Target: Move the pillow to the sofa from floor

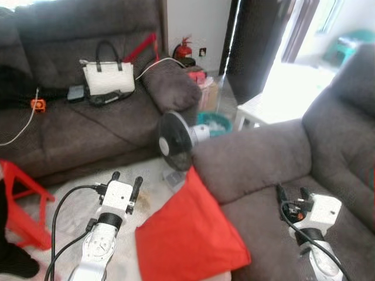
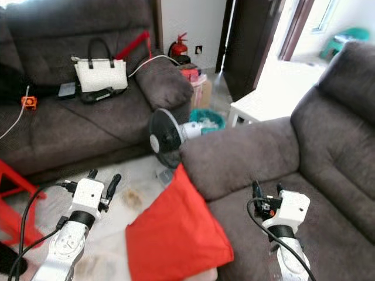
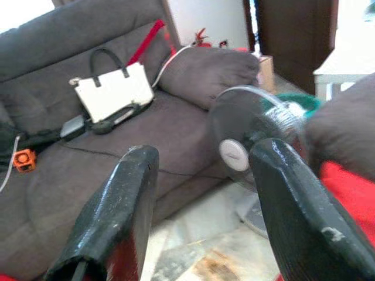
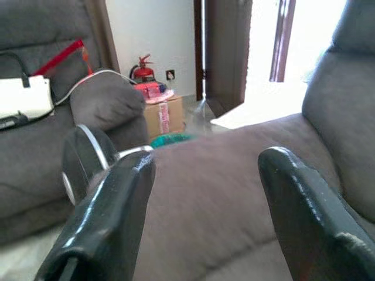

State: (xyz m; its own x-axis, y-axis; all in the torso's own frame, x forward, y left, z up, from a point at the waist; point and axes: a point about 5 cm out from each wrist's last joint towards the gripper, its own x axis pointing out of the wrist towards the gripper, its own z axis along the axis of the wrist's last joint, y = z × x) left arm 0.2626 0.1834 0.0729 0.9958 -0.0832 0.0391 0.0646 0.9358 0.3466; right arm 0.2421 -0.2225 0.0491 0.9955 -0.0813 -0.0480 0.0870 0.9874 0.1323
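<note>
Leaning against the front of the near sofa point(image 1: 258, 161), the red pillow point(image 1: 187, 234) is seen standing on the pale floor point(image 1: 76, 199), its upper corner touching the sofa's armrest. The left claw point(image 1: 126, 182) is held above the floor just to the left of the pillow, apart from it, with its fingers point(image 3: 117, 216) spread and nothing between them. The right claw point(image 1: 292, 194) is held over the near sofa's seat, likewise released and empty. A small black fan point(image 1: 176, 140) is seen on the floor between the two sofas, just beyond the pillow. On the far sofa point(image 1: 88, 117) a white handbag point(image 1: 108, 77) is placed upright, and a red fire extinguisher point(image 1: 184, 49) is visible in the corner behind it.
</note>
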